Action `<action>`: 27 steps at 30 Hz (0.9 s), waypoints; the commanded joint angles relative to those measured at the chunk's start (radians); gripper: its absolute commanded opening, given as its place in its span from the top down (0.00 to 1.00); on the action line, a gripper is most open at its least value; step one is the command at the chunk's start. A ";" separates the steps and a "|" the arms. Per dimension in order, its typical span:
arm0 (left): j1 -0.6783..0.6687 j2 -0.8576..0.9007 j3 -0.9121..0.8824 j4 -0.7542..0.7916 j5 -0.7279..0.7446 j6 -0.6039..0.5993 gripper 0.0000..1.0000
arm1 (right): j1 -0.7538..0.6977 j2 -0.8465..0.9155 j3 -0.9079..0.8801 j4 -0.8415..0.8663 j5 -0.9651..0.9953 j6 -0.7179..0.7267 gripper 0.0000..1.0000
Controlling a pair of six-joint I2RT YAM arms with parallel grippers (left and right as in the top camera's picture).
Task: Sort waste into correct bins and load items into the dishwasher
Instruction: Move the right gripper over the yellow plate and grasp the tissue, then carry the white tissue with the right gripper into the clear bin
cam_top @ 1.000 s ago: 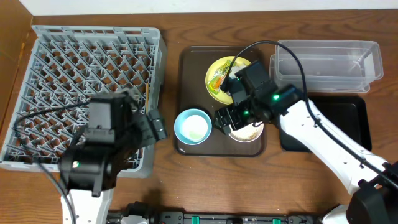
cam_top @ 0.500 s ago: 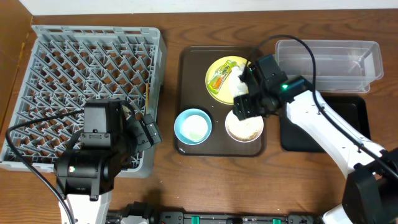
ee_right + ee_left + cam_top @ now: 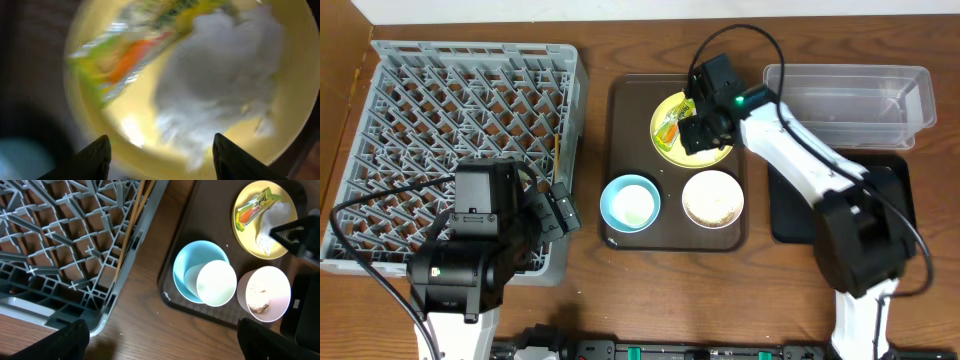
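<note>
The pale yellow plate (image 3: 663,145) sits at the back of the dark brown tray and holds the green-yellow-orange wrapper (image 3: 670,124) and crumpled white paper (image 3: 220,75). My right gripper (image 3: 699,128) hovers open just above the plate, its fingers (image 3: 160,150) straddling the paper's near edge. The white bowl (image 3: 713,200) holds the rice grains (image 3: 257,294). The light blue bowl (image 3: 630,203) stands to its left. My left gripper (image 3: 160,342) is open and empty over bare table by the grey dish rack (image 3: 460,120). The clear tub (image 3: 845,100) and the black tray (image 3: 892,185) lie at the right.
The dark brown tray (image 3: 625,100) carries the plate and both bowls. Thin wooden sticks (image 3: 132,225) lie in the rack's right edge. My right arm reaches across the black tray. A cable loops above the plate.
My right gripper has moved from over the white bowl back and left to the yellow plate, uncovering the bowl of grains. The left arm has shifted slightly.
</note>
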 commanded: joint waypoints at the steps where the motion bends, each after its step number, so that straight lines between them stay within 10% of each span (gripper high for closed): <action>1: 0.005 0.000 0.026 -0.003 0.006 -0.008 0.05 | -0.026 0.067 0.016 0.035 0.097 -0.003 0.38; 5: 0.005 0.000 0.026 0.006 0.005 -0.008 0.05 | -0.043 0.128 0.016 0.077 0.096 0.006 0.47; 9: 0.005 0.000 0.026 0.013 0.005 -0.008 0.05 | -0.054 0.156 0.016 0.093 0.068 0.012 0.99; 27: 0.005 0.000 0.026 0.011 0.005 -0.008 0.05 | -0.319 -0.171 0.072 -0.023 0.087 0.164 0.99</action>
